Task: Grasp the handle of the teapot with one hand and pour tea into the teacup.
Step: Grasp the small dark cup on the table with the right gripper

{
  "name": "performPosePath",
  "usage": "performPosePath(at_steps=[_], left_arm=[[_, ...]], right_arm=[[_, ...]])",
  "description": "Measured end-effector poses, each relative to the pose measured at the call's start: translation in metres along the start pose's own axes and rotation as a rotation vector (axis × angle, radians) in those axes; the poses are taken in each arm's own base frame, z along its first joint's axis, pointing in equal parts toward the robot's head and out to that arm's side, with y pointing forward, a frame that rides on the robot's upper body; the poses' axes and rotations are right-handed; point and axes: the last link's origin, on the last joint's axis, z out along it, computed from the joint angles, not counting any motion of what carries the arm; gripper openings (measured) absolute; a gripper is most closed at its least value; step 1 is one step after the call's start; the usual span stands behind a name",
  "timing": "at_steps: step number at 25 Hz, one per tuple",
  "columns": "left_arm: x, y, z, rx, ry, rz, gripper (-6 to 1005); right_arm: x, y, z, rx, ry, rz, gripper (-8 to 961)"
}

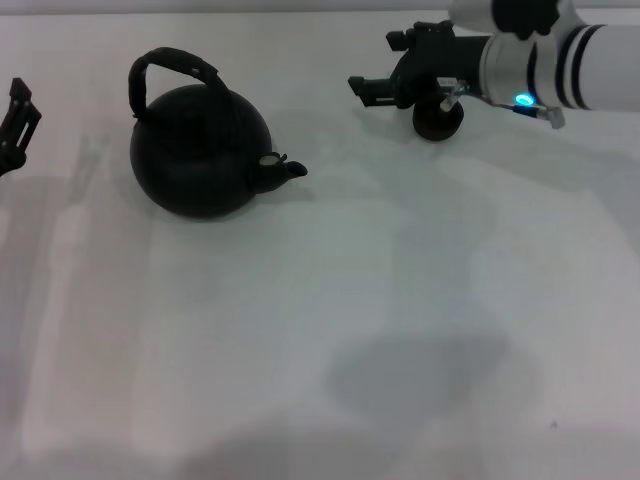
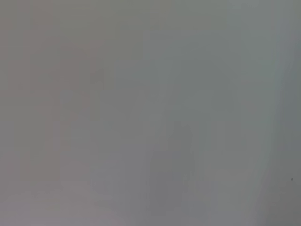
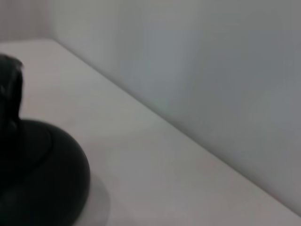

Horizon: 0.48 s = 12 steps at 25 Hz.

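From the head view, the teapot [image 1: 200,150] sits on the white table [image 1: 400,300], its handle [image 1: 168,66] up and free. The right gripper [image 1: 358,88] hangs up off the table, a bit to the right of the pot, fingers wide apart, holding nothing. The right arm partly hides the teacup [image 1: 438,121]. The left gripper [image 1: 12,125] waits at the left edge; I cannot tell its fingers.

The left wrist view shows only plain grey.

The right wrist view shows the teapot [image 3: 42,179] close by.
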Motion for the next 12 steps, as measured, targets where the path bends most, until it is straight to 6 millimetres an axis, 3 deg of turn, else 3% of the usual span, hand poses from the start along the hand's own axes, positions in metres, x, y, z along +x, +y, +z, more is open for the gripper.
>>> performPosePath(at_steps=[12], left_arm=[[0.0,-0.001,-0.001,0.003,-0.001,0.0,887]], right_arm=[[0.023,-0.013,-0.001,0.084,0.083,0.036,804]])
